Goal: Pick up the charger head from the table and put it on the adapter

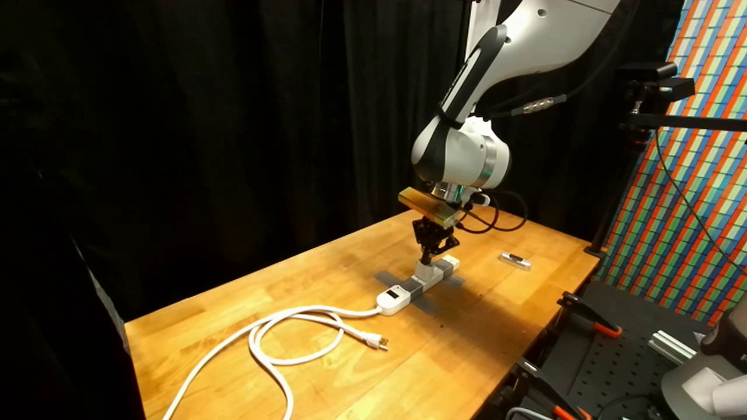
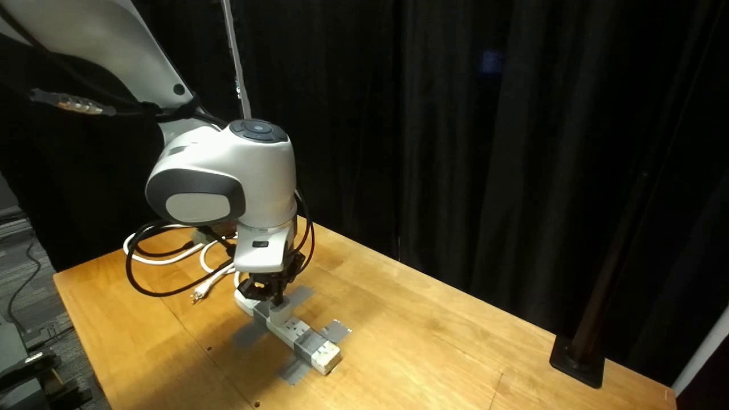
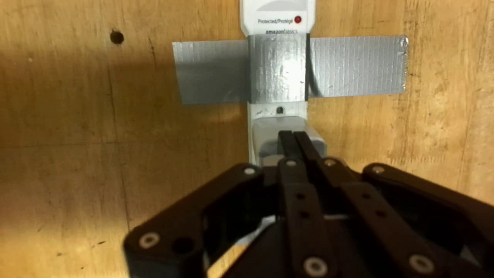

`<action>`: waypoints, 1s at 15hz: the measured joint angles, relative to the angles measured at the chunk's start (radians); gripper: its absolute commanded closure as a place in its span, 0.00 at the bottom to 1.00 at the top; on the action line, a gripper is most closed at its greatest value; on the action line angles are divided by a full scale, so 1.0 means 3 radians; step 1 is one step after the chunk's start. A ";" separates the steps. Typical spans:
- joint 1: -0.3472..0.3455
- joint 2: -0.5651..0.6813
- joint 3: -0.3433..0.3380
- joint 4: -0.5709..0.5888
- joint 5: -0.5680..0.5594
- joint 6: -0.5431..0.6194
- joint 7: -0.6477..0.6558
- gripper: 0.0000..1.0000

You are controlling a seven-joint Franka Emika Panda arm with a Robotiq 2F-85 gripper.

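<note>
The charger head [image 1: 425, 271], a small white block, stands on the adapter [image 1: 393, 298], a long white power strip taped to the table. In an exterior view the charger head [image 2: 279, 314] is again on the adapter [image 2: 326, 359]. In the wrist view the charger head [image 3: 266, 129] covers part of the adapter [image 3: 276, 15] and looks slightly tilted to the right. My gripper [image 3: 293, 134] is shut, its fingertips together with nothing between them, at the top of the charger head. The gripper points down there in both exterior views [image 1: 426, 259] [image 2: 278, 300]. How deep the plug is seated is hidden.
A white cable [image 1: 292, 312] lies coiled on the table with its plug [image 1: 375, 340]. Grey tape [image 3: 359, 65] crosses the adapter. A small silver and dark object [image 1: 515, 261] lies near the far right side. A black stand base [image 2: 577, 361] stands at the table edge.
</note>
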 measured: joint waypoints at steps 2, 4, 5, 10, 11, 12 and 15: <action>-0.0015 -0.0001 0.0021 -0.0003 0.0074 -0.0007 -0.0003 0.94; -0.0019 -0.0002 0.0056 -0.0010 0.0151 -0.0009 -0.0005 0.94; -0.0019 -0.0003 0.0074 -0.0017 0.0170 -0.0009 -0.0005 0.95; -0.0018 -0.0007 0.0108 -0.0047 0.0184 0.0053 -0.0018 0.94; -0.0019 -0.0007 0.0106 -0.0047 0.0184 0.0053 -0.0018 0.94; -0.0019 -0.0007 0.0102 -0.0046 0.0185 0.0050 -0.0018 0.95; -0.0048 -0.0003 0.0099 -0.0021 0.0221 -0.0016 -0.0019 0.92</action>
